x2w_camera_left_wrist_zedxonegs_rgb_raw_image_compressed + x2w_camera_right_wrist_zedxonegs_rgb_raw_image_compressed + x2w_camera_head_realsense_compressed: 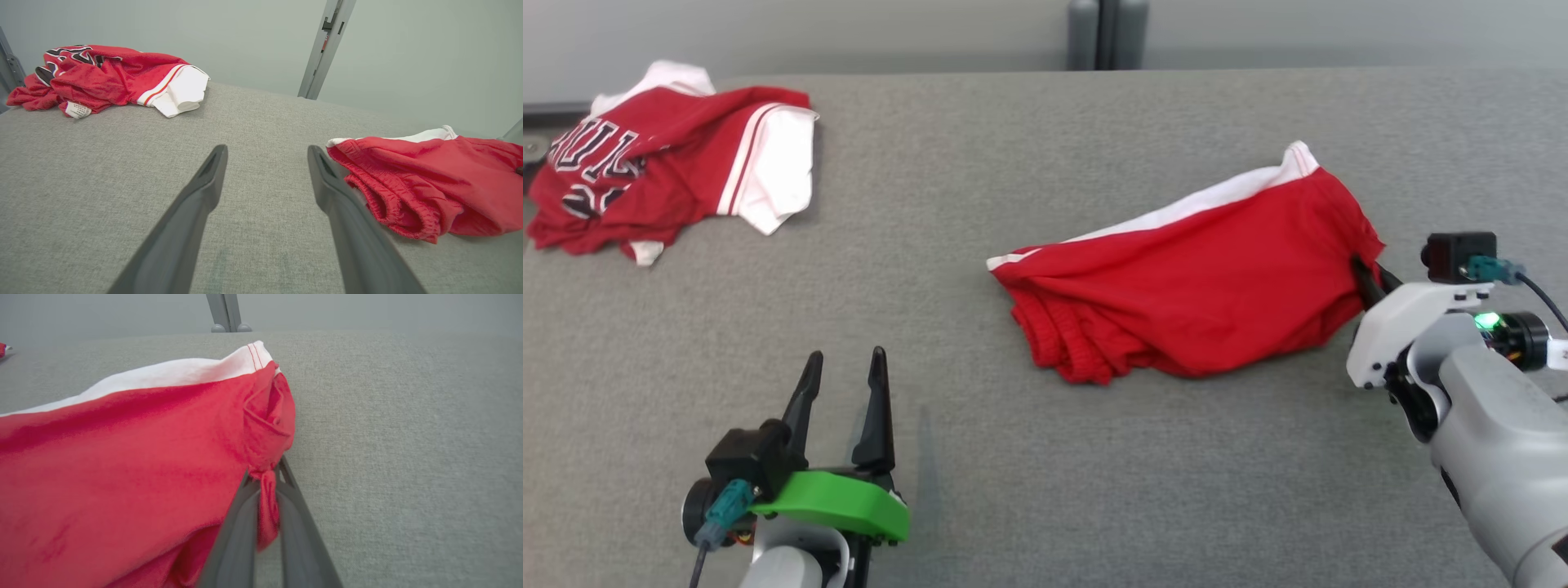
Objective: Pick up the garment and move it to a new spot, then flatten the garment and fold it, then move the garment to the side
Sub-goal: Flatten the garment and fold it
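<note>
Lab-like test space: grey fabric-covered table (1013,147), bare grey wall (849,33), metal post (1107,33).

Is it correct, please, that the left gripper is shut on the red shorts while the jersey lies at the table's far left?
Not quite: the right gripper is shut on the red shorts, as the right wrist view shows. The jersey does lie at the table's far left.

**Materials / finish**

Red cloth shorts with white side band (1201,286): thin, smooth, faint sheen. Grey table cover (1045,490): matt woven fabric, coarse grain. Crumpled red-and-white jersey (670,155): duller, textured cloth. Left gripper (845,355): dark matt plastic fingers (878,408) on a smooth green plastic mount (841,502).
</note>
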`<state>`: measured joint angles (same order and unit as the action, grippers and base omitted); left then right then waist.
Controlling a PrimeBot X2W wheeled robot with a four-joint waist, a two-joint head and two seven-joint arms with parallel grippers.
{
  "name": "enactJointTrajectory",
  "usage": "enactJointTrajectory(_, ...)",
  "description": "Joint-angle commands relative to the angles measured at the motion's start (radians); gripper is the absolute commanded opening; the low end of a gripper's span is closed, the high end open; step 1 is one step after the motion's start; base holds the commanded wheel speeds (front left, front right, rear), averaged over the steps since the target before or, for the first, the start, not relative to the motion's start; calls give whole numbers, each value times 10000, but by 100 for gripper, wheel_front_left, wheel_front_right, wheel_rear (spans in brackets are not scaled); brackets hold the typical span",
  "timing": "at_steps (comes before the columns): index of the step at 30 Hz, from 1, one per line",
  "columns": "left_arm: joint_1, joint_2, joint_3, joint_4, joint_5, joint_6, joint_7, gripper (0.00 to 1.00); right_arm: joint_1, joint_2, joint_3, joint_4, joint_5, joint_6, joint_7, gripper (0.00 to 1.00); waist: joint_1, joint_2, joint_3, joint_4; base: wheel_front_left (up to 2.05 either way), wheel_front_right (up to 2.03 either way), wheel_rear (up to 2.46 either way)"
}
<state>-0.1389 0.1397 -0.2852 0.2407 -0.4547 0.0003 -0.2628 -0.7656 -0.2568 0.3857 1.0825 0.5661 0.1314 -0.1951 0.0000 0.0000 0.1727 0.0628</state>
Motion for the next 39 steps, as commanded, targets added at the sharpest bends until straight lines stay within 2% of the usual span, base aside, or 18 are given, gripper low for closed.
enactJointTrajectory(1, 197, -33, -2, 65, 29, -22, -18, 100, 359, -113, -87, -59, 143, -14, -123, 0, 0, 0, -478, -553, 0, 0, 0)
enactJointTrajectory(7, 317, -46, -82, 27, 5, 14, -15, 100, 1339, -387, -428, -428, 452, -13, -427, 0, 0, 0, -565, -1031, 0, 0, 0)
enactJointTrajectory(13, 331, -18, -89, -30, -53, 86, -15, 100, 1914, -316, -854, -710, 456, -13, -574, 0, 0, 0, -498, -1286, 0, 0, 0)
enactJointTrajectory(17, 268, -33, -137, 5, -79, 87, -14, 100, 1641, -236, -1009, -1001, 53, -13, -641, 0, 0, 0, -493, -1276, 0, 0, 0)
enactJointTrajectory(18, 251, -27, -146, 20, -59, 100, -15, 100, 1369, -181, -1008, -1217, -401, -13, -680, 0, 0, 0, -510, -1233, 0, 0, 0)
enactJointTrajectory(23, 214, -1, -166, 81, 43, 83, -16, 100, 826, 457, -807, -1970, -1367, -13, -693, 0, 0, 0, -626, -1064, 0, 0, 0)
enactJointTrajectory(26, 214, -35, -137, 81, 49, 86, -16, 100, 566, 943, -336, -2491, -2022, -13, -656, 0, 0, 0, -674, -950, 0, 0, 0)
enactJointTrajectory(31, 140, -117, -123, 116, 68, 27, -17, 100, 729, 1393, 897, -3276, -2837, -13, -259, 0, 0, 0, -699, -716, 0, 0, 0)
enactJointTrajectory(39, 234, -191, 31, 103, 88, -3, -18, 100, 1697, 911, 2645, -4193, -3260, -14, 638, 0, 0, 0, -651, -539, 0, 0, 0)
